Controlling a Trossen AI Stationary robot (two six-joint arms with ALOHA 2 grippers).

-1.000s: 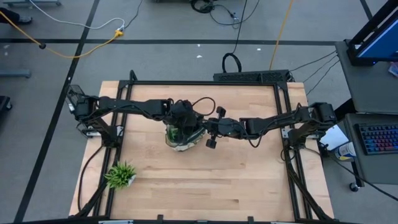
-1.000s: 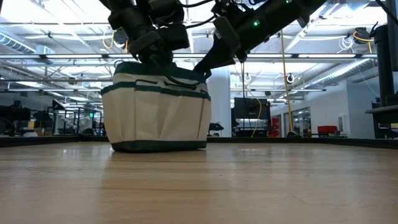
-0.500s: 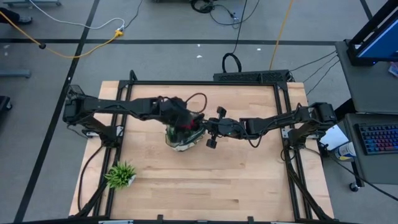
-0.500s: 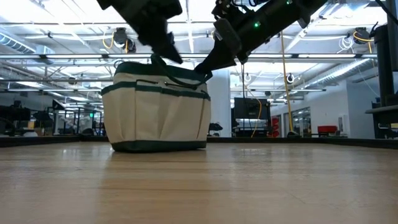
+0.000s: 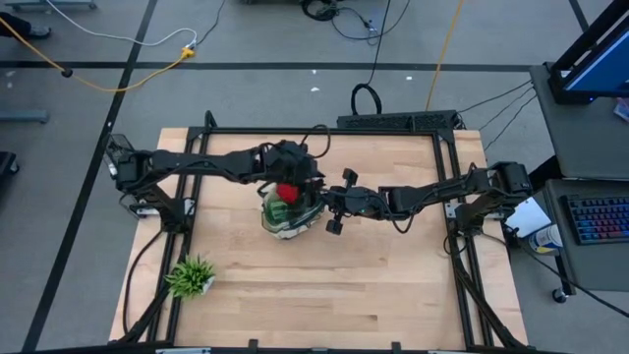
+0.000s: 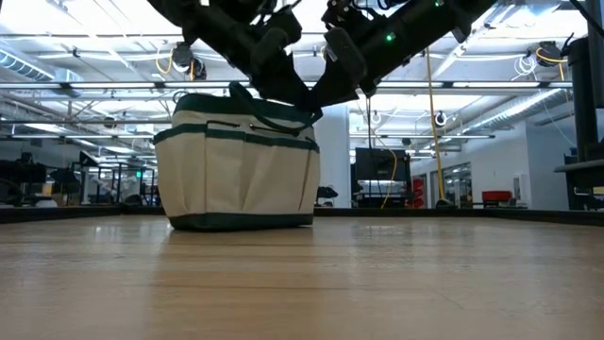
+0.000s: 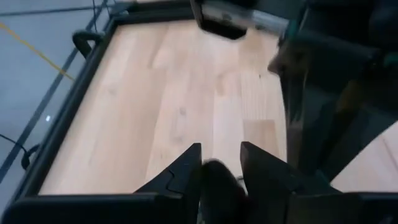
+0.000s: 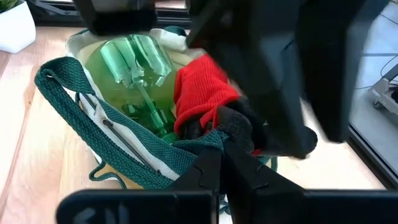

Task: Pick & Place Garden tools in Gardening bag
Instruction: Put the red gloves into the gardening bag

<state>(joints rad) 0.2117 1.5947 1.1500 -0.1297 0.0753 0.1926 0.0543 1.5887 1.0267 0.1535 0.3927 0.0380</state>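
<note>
1. My right gripper (image 8: 219,163) is clenched on the dark green trim at the rim of the gardening bag (image 6: 236,161), on the side facing my right arm.
2. My left gripper (image 7: 221,163) has its fingers parted around a dark part of the red glove; in its wrist view bare table (image 7: 155,93) and my right arm lie ahead. It hangs just above the bag's far rim.
3. Inside the bag I see the green spray bottle (image 8: 134,59) lying tilted, and the red glove (image 8: 202,93) beside it, just past my right fingertips.
4. The bag stands upright near the middle of the table, with open wood all around it and toward the front edge.
5. A spiky green plant tuft (image 5: 191,276) sits well apart, near the front left corner.
</note>
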